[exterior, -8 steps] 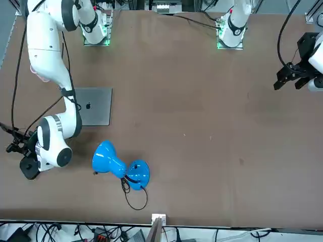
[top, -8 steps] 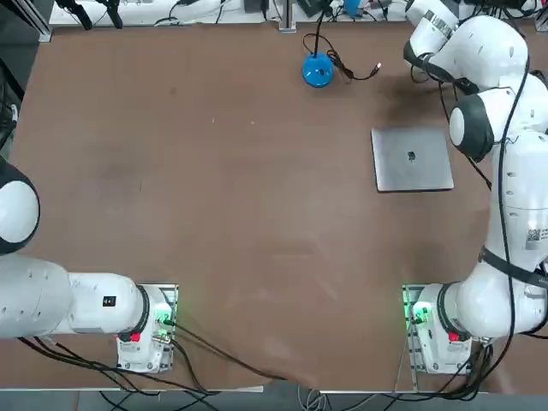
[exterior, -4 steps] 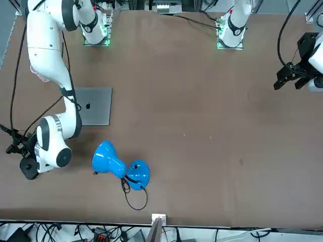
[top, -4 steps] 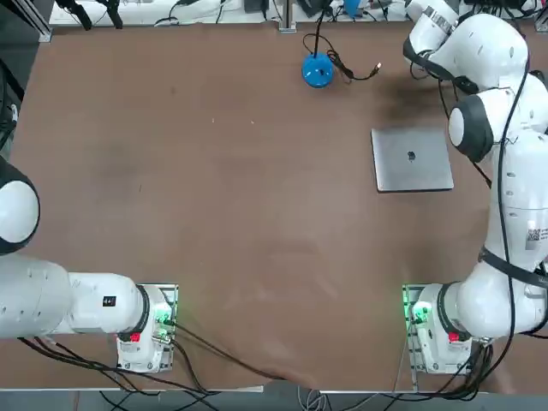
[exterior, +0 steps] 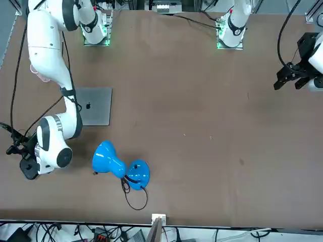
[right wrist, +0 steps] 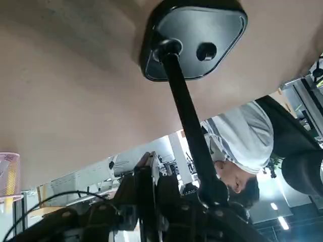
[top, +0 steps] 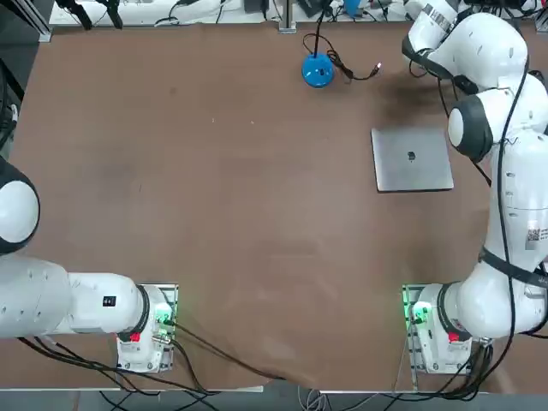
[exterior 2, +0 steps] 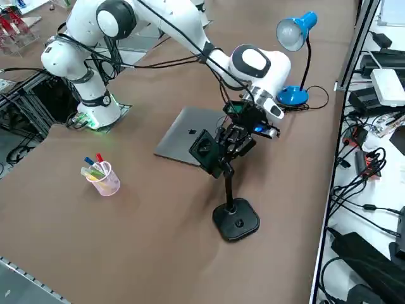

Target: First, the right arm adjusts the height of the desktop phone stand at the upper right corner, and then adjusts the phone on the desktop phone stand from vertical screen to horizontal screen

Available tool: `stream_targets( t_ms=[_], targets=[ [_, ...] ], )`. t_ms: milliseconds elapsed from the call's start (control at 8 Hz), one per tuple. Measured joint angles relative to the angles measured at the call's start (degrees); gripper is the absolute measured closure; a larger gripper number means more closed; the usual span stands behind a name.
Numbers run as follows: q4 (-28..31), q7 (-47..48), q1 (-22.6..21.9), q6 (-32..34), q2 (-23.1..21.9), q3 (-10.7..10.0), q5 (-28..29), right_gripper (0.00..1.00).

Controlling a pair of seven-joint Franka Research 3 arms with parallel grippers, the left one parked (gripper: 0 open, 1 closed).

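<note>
Only the right side view is showing the white arm's black claw (exterior 2: pixel 229 147) clamping together on the thin black pole-and-clamp phone stand (exterior 2: pixel 233 209) at its head, standing beside the silver-grey closed laptop (exterior 2: pixel 185 140) on the brown desk (exterior 2: pixel 126 240); the top view is hiding the claw and stand.

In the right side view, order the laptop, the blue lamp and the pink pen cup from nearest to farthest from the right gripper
1. Laptop, on the table just beside the right gripper, which is shut at the stand's head.
2. Blue lamp, toward the table's far edge.
3. Pink pen cup, across the table, farthest.

In the top view, the right arm (top: pixel 505 128) hides the desktop phone stand.
</note>
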State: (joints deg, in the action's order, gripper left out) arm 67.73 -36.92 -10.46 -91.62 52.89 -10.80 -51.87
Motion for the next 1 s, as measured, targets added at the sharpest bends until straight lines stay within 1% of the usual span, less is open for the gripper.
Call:
stream_targets(
  t_ms=[375, 875, 1000],
  targets=[
    [-0.82, -0.01, 0.03, -0.21, 0.06, 0.21, 0.29, 0.82],
    [-2.24, -4.4, 0.32, -0.3, 0.06, 0.28, 1.31, 0.82],
    [-2.8, -5.49, 0.49, -0.21, 0.04, 0.21, 2.5, 0.82]
  ],
)
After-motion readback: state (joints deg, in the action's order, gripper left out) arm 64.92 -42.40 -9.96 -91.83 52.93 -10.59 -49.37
